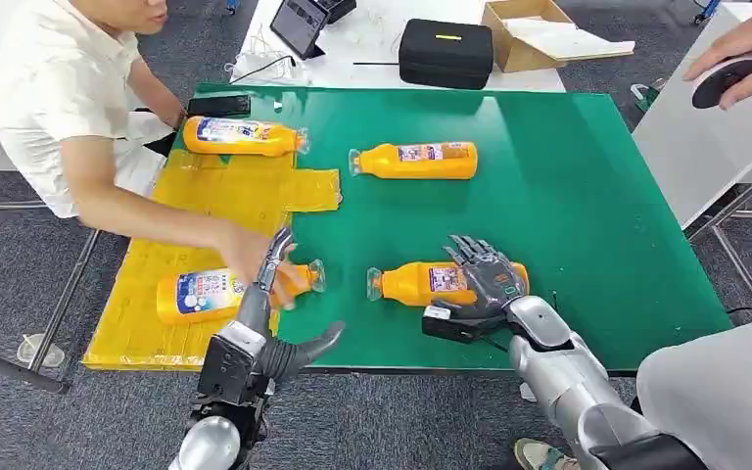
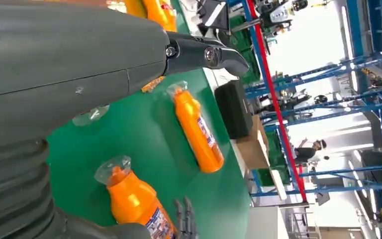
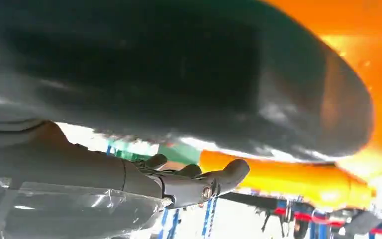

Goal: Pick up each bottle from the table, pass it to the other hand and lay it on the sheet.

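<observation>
Several orange bottles lie on the green table (image 1: 587, 196). One bottle (image 1: 240, 135) lies at the far end of the yellow sheet (image 1: 245, 191). A second bottle (image 1: 201, 294) lies at the sheet's near end, with a person's hand (image 1: 250, 257) on it. My left hand (image 1: 272, 294) hovers right beside it, fingers straight and thumb (image 2: 204, 52) spread, holding nothing. A third bottle (image 1: 416, 160) (image 2: 196, 129) lies on bare green. My right hand (image 1: 485, 277) lies over the fourth bottle (image 1: 421, 282) (image 2: 134, 199) (image 3: 288, 177), fingers (image 3: 194, 179) stretched out, not wrapped around it.
A person in a white shirt (image 1: 54, 88) leans in from the left, arm across the sheet. Another person's hand (image 1: 744, 54) holds a black round object at the far right. A black case (image 1: 446, 51), a cardboard box (image 1: 539, 34) and a tablet (image 1: 299, 24) sit beyond the table.
</observation>
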Controlling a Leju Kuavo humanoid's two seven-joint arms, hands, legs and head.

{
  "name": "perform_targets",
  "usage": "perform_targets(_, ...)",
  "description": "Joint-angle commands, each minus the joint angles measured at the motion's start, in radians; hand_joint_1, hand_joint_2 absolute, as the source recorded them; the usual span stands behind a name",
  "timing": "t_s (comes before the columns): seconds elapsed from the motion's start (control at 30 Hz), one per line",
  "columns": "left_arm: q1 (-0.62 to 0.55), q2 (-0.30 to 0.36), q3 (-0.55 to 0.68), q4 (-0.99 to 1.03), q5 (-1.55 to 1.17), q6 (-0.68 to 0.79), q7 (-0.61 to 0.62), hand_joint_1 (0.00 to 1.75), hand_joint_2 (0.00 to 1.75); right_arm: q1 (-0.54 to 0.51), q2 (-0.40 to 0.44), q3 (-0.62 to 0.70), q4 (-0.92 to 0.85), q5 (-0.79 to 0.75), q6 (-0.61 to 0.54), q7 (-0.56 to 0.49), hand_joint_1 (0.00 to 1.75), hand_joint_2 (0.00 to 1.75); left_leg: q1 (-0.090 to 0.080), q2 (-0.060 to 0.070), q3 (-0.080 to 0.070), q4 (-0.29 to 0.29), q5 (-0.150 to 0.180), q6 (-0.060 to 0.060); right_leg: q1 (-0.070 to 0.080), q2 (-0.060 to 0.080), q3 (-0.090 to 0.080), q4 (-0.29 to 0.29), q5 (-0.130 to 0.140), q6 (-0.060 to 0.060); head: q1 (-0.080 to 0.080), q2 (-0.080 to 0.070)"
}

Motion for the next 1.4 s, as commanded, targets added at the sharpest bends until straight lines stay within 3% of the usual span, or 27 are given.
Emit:
perform_targets(0.03,-0.039,0.008,-0.027,0.074,0.012,-0.001,0.001,0.00,1.75,-0.077,0.009,0.063,0.144,-0.003,0.037,0.013,0.00,0.00,-0.001,0.001,0.002,-0.001,0.000,0.000,0.000,0.000,0.002,0.000,-0.001,-0.001,0.000,0.000)
perform_targets(0.3,-0.039,0.008,-0.027,0.074,0.012,-0.001,0.001,0.00,1.75,-0.077,0.009,0.063,0.144,-0.003,0.037,0.013,0.00,0.00,0.000,0.001,0.003,-0.001,-0.001,0.001,0.000,0.000,0.003,0.000,-0.001,-0.002,0.000,0.000)
perform_targets(0.83,-0.020,0.021,-0.032,0.033,0.022,0.005,0.004,0.00,1.75,-0.106,-0.035,0.171,0.117,0.030,0.245,0.105,0.00,0.00,-0.001,0.000,0.003,0.000,-0.001,0.001,0.000,-0.001,0.003,0.000,-0.001,-0.001,0.000,0.000)
perform_targets(0.87,-0.016,0.021,-0.030,0.028,0.017,0.010,0.006,0.00,1.75,-0.106,-0.041,0.185,0.110,0.033,0.260,0.116,0.00,1.75,-0.001,0.000,0.004,0.000,-0.001,0.001,0.000,-0.001,0.004,0.000,-0.001,-0.001,0.000,0.000)
perform_targets(0.97,-0.007,0.019,-0.025,0.023,0.012,0.013,0.009,0.00,1.75,-0.099,-0.058,0.195,0.085,0.014,0.273,0.125,0.00,1.75,0.000,0.000,0.003,0.000,0.000,0.001,0.000,-0.001,0.003,-0.001,0.000,0.000,0.000,0.000)
perform_targets(1.0,-0.006,0.019,-0.025,0.024,0.012,0.013,0.009,0.00,1.75,-0.098,-0.060,0.194,0.085,0.012,0.272,0.125,1.45,1.75,0.000,-0.001,0.003,0.000,0.000,0.001,0.000,-0.002,0.003,-0.001,0.000,0.000,0.000,0.000)
perform_targets(1.03,-0.006,0.019,-0.024,0.027,0.012,0.012,0.010,0.00,1.75,-0.092,-0.066,0.193,0.078,-0.001,0.271,0.119,1.75,1.75,0.000,-0.001,0.005,0.000,0.000,0.001,0.000,-0.002,0.005,-0.001,0.000,-0.001,0.000,0.000)
perform_targets(1.4,-0.013,0.021,-0.030,0.038,0.014,0.009,0.010,0.00,1.75,-0.050,-0.087,0.154,0.118,-0.097,0.289,0.083,1.75,1.75,0.000,-0.003,0.008,-0.001,0.000,0.001,0.001,-0.004,0.008,-0.002,0.000,-0.001,0.000,0.000)
